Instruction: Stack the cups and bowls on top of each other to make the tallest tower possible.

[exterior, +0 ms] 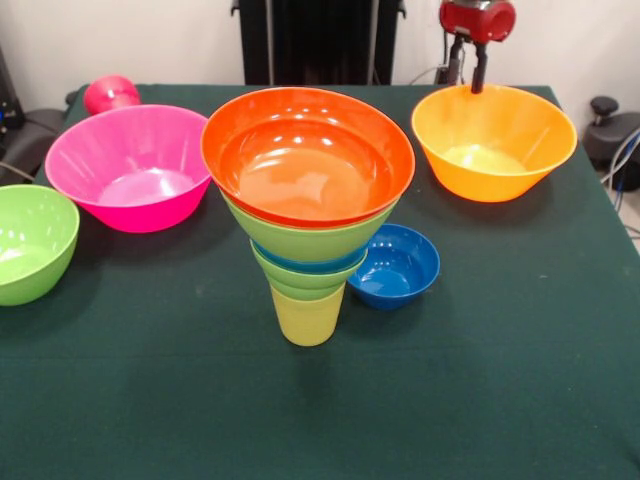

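The tower stands mid-table: a pale yellow cup (308, 318) at the base, then a small green bowl (300, 279), a blue bowl rim (312, 264), a lime green bowl (305, 240) and a wide orange-red bowl (308, 155) on top. A small dark blue bowl (395, 265) sits on the cloth, touching or just beside the tower's right side. A pink bowl (135, 165), a lime green bowl (30, 240) and a red cup (110, 93) are at the left. My gripper (468, 80) hangs at the far rim of the yellow-orange bowl (495, 140), fingers apart, holding nothing.
The table is covered with a dark green cloth (480, 380). The black pedestal (320, 40) stands behind the tower. Dark equipment sits off the table's right edge (610, 130) and off its left corner (25, 130).
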Robot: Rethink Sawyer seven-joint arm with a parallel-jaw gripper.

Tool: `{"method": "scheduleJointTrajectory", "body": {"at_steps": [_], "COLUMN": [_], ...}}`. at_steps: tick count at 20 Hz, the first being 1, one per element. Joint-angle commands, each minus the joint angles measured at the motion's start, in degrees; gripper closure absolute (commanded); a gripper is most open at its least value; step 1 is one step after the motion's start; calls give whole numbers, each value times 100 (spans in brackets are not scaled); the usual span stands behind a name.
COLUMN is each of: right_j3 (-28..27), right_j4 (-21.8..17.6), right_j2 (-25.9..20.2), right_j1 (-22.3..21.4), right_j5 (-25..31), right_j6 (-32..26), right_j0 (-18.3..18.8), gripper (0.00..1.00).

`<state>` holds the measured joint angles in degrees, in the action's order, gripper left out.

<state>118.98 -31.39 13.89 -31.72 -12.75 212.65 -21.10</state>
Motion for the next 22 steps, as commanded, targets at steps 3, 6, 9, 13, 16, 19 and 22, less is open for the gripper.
{"method": "scheduleJointTrajectory", "body": {"at_steps": [3,6,9,13,16,19,22], "right_j3": [12,-8,-36,-332,-485,-626,-693], "right_j4": [211,109,20,241,367,458,515], "right_j2": [104,-8,-309,-412,-454,-534,-610], "right_j1": [591,365,-25,23,68,94,33], "right_j5": [-402,-231,225,450,535,642,778], "right_j6": [-172,-233,-340,-378,-383,-389,-401], "right_j0": [101,316,640,633,601,629,672], "gripper": [0,0,0,0,0,0,0]}}
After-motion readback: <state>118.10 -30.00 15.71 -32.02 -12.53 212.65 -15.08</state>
